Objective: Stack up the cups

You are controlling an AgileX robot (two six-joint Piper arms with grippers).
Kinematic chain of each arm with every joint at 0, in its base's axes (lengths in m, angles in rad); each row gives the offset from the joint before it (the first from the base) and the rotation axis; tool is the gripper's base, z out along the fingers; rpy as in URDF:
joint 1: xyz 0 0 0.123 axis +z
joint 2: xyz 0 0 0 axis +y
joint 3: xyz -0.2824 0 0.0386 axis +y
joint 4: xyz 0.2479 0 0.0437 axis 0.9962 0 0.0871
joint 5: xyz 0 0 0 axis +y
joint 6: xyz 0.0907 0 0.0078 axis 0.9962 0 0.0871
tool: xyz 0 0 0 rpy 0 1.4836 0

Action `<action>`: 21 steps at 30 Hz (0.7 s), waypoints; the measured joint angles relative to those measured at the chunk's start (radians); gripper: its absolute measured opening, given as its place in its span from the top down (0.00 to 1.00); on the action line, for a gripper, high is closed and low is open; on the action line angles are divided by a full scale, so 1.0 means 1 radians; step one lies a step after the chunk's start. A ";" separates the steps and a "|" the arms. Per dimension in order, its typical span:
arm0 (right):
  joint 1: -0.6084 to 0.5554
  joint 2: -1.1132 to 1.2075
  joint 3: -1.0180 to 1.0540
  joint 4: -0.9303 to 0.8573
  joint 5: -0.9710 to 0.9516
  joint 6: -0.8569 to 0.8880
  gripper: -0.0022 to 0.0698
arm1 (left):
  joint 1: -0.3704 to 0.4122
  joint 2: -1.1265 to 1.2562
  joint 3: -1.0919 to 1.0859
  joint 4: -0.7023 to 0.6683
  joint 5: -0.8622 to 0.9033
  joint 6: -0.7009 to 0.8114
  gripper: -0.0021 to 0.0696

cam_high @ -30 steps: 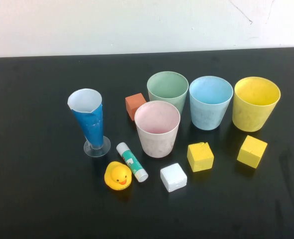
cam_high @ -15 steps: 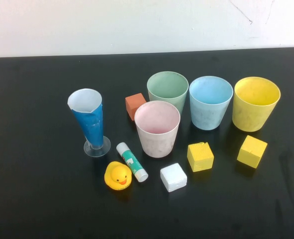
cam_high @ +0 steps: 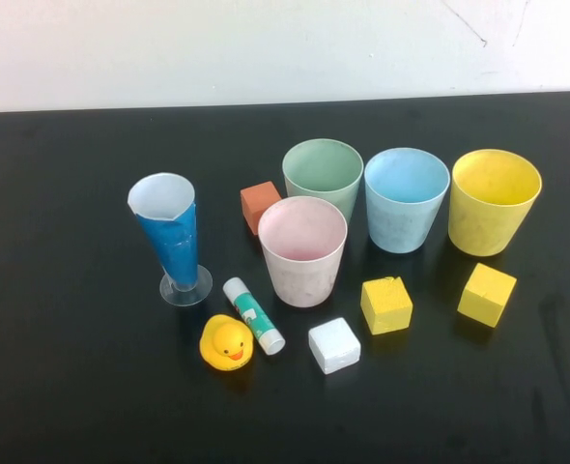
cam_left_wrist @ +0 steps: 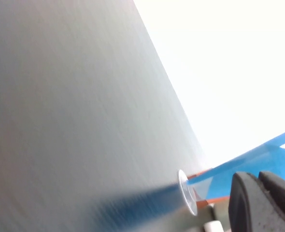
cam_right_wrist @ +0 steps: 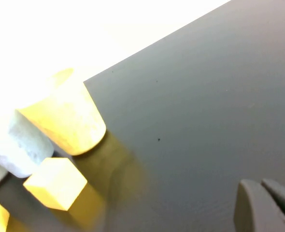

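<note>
Clearly nothing is stacked yet: on the black table [cam_high: 72, 387] the green cup [cam_high: 323, 172], blue cup [cam_high: 406, 197] and yellow cup [cam_high: 494, 199] stand upright in a row, the pink cup [cam_high: 302, 248] just in front of the green. To start well, take an end cup by its rim and lower it straight into a neighbour, avoiding the blue cone glass [cam_high: 172, 238] and yellow blocks [cam_high: 386, 304]. Each wrist view shows only a dark fingertip of the left gripper [cam_left_wrist: 261, 203] and right gripper [cam_right_wrist: 265, 207], both off to the sides; both are shut and empty.

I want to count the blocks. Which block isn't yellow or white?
The orange-brown block. It sits behind the pink cup, left of the green cup. Both pincers stay outside the high view.
</note>
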 joint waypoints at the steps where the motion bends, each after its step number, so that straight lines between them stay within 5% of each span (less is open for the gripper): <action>1: 0.001 0.000 0.000 0.000 0.000 0.000 0.97 | 0.000 0.000 0.000 0.000 -0.009 0.023 0.97; 5: 0.003 0.000 0.000 0.002 0.000 0.000 0.97 | 0.000 0.000 -0.014 0.008 0.011 0.141 0.97; 12: 0.003 0.000 0.000 0.002 0.076 0.000 0.97 | 0.000 0.225 -0.415 0.266 0.489 0.613 0.97; 21: 0.003 0.000 0.000 0.004 0.094 -0.017 0.97 | -0.155 0.733 -0.966 0.418 0.794 0.762 0.97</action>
